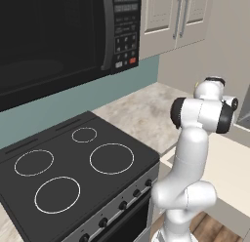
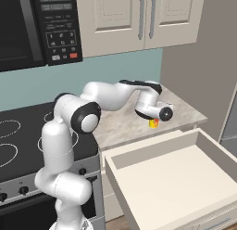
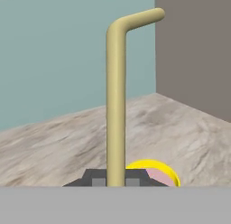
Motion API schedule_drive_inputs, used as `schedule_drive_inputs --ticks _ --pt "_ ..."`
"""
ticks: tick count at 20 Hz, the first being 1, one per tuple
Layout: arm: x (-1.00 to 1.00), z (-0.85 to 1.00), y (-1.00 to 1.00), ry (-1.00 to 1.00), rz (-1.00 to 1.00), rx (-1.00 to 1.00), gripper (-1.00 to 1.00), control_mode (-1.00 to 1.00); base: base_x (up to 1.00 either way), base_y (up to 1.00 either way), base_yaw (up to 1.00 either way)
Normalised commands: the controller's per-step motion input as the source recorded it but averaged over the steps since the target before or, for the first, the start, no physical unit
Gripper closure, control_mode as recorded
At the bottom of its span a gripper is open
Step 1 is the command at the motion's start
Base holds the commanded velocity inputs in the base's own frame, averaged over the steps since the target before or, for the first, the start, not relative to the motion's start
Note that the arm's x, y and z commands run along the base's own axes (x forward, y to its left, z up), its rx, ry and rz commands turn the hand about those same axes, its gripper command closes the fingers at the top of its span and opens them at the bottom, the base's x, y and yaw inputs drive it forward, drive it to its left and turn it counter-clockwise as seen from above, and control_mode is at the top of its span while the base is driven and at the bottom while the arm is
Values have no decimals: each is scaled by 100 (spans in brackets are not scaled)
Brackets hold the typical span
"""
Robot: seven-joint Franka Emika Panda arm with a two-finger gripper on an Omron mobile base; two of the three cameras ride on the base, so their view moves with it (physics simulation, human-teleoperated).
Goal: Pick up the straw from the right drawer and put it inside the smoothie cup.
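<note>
Hand view: the straw [image 3: 115, 105], a thin, smooth, tan tube with a bent tip, rises from between the dark finger tips of the gripper [image 3: 115, 179], whose jaws are clamped together on its lower part. Its long axis runs straight up this view, along the gripper's own line; the bend turns toward the grey side wall [image 3: 194, 51]. The smoothie cup [image 3: 155, 171], a bright yellow round rim with a pinkish filling, shows just beside the straw's held end, slightly to the right in this view. That offset is the relation on which the coming move appears to turn: the straw's end must be brought over the cup's mouth and fed in along its length. Right base view: the white arm reaches across the marbled, matte stone counter [image 2: 185, 111], its hand poised over the cup [image 2: 153, 123], which stands on the counter near the front edge. Below and in front, the right drawer [image 2: 139, 152] stands pulled out, a pale cream, flat-panelled box. To the left lie the glossy black stove top [image 1: 97, 138] with its white burner rings, and the dark microwave [image 1: 53, 36] above it, against a teal backsplash [image 3: 54, 60].
</note>
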Motion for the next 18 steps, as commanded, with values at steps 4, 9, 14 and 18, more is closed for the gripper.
schedule_drive_inputs --ticks 4,9,14,18 --pt "1 -2 0 -4 0 0 100 -100 0 0 0" --pt "3 0 0 -8 0 0 100 -100 0 0 0" --pt "16 0 0 -3 0 0 100 -100 0 0 0" --pt "7 0 0 -2 0 0 100 -100 0 0 0"
